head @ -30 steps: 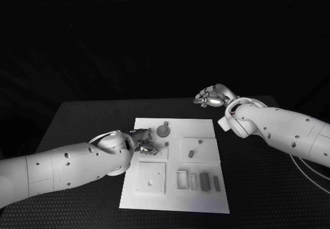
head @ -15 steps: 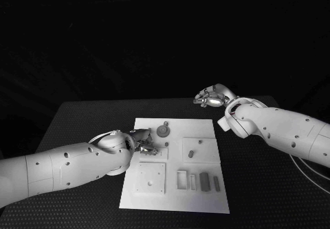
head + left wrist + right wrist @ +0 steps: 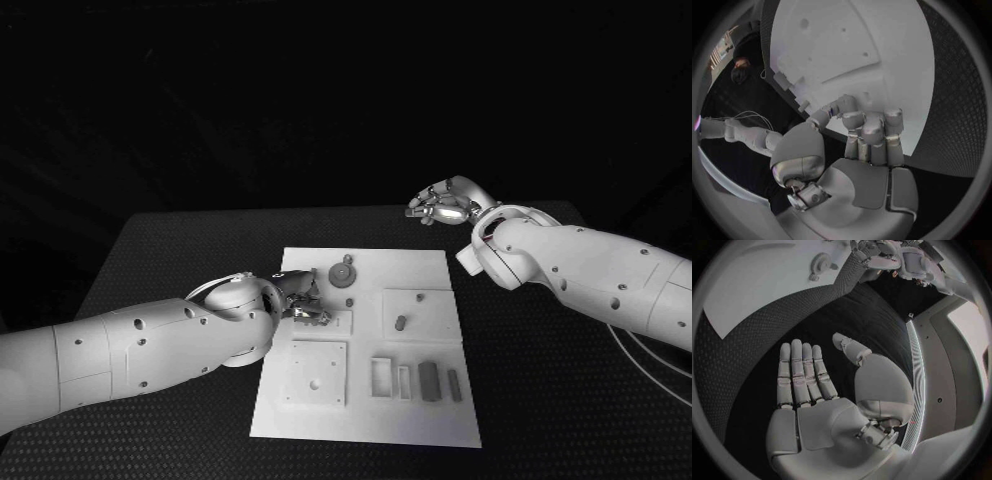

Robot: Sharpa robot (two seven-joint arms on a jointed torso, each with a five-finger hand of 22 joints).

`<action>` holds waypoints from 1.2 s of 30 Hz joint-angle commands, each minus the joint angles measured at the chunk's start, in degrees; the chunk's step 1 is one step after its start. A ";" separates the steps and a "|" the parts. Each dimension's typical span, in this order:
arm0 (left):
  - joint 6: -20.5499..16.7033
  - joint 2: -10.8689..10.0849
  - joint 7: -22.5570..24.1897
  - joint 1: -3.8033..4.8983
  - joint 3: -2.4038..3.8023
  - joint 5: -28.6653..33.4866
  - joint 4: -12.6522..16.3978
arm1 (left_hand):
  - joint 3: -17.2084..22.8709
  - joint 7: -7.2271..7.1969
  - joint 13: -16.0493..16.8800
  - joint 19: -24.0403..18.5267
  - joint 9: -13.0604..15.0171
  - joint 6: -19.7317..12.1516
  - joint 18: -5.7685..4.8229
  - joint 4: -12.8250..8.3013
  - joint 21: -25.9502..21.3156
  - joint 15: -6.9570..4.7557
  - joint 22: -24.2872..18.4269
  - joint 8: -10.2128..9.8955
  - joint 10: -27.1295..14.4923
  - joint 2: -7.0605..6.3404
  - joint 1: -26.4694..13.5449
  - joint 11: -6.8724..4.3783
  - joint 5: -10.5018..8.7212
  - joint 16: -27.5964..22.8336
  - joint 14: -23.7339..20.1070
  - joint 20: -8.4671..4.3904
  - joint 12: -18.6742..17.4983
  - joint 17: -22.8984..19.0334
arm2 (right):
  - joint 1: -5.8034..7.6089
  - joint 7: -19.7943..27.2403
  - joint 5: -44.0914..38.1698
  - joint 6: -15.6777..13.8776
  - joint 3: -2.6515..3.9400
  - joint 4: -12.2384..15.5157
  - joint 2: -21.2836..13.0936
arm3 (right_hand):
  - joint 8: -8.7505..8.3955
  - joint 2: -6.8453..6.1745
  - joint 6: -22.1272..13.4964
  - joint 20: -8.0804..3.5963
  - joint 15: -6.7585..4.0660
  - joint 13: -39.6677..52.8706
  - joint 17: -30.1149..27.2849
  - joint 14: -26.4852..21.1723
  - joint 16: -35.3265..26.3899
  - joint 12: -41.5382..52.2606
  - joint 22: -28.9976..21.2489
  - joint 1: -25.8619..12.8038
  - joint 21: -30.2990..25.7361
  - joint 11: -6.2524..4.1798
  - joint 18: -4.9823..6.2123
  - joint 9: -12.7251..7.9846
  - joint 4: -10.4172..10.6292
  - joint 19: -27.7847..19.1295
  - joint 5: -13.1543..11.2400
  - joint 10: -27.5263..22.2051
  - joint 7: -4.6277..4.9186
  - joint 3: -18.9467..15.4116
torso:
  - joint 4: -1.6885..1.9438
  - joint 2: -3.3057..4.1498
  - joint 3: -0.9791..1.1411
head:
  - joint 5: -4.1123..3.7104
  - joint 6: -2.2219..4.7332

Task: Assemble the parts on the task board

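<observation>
Nearness settled which arm would work: the silver many-fingered left hand [image 3: 293, 298] was over the left edge of the flat white task board [image 3: 433, 420], about halfway along that edge, while the silver right hand [image 3: 447, 205] hovered above the black table [image 3: 159, 250] beyond the board's far right corner, well apart from every part.

The left hand's fingers [image 3: 872, 134] were curled down together with their tips at the board surface. In the head view the hand's own metallic thumb showed at those fingertips, just above a raised square block [image 3: 320, 320] near the left edge; whether the hand actually pinched anything could not be told. The right hand was flat and spread, palm open, holding nothing [image 3: 811, 390].

Other parts lay toward the near right of the board: a row of slim upright grey bars [image 3: 428, 380], long axes running near-to-far, and a round grey disc with a tab [image 3: 343, 272] at the far middle. My judgement is that the coming move is opening the left hand at the block directly beneath it.
</observation>
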 commanded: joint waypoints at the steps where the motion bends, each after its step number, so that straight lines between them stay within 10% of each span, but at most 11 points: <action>1: 2.72 -0.18 -0.62 -0.31 -0.32 0.48 -0.50 | 2.34 -0.59 -0.10 0.04 -0.08 0.33 1.15 -1.73 0.12 -1.31 0.83 0.26 1.10 2.28 3.02 -1.73 0.13 0.03 0.44 -5.77 0.13 -0.06 | -0.05 0.62 -0.11 0.66 0.02 -0.01 0.09 | -0.15 0.03 -0.56 0.24 0.10 -0.07 -0.10 -0.35 -0.23 0.21 0.09 -0.64 -0.28 0.01 0.13 -0.07 0.09 0.07 0.33 -0.54 0.03 -0.28 | -0.02 0.01 -0.01 | 0.03 0.04; 36: 9.32 1.18 -0.31 0.26 0.01 2.11 -2.45 | 2.31 -0.52 -0.36 -0.11 -0.57 -0.07 1.06 -1.39 0.00 -1.35 0.80 0.47 1.01 1.39 4.31 -1.67 -0.90 -0.21 0.37 -5.67 -0.02 -0.25 | -0.08 0.63 -0.11 0.69 0.02 -0.02 0.17 | -0.14 0.08 -0.58 0.25 0.10 -0.20 -0.10 -0.36 -0.24 0.29 0.21 -0.59 -0.40 0.02 0.15 -0.08 0.02 0.09 0.33 -0.56 0.03 -0.29 | 0.01 0.01 0.01 | -0.16 -0.17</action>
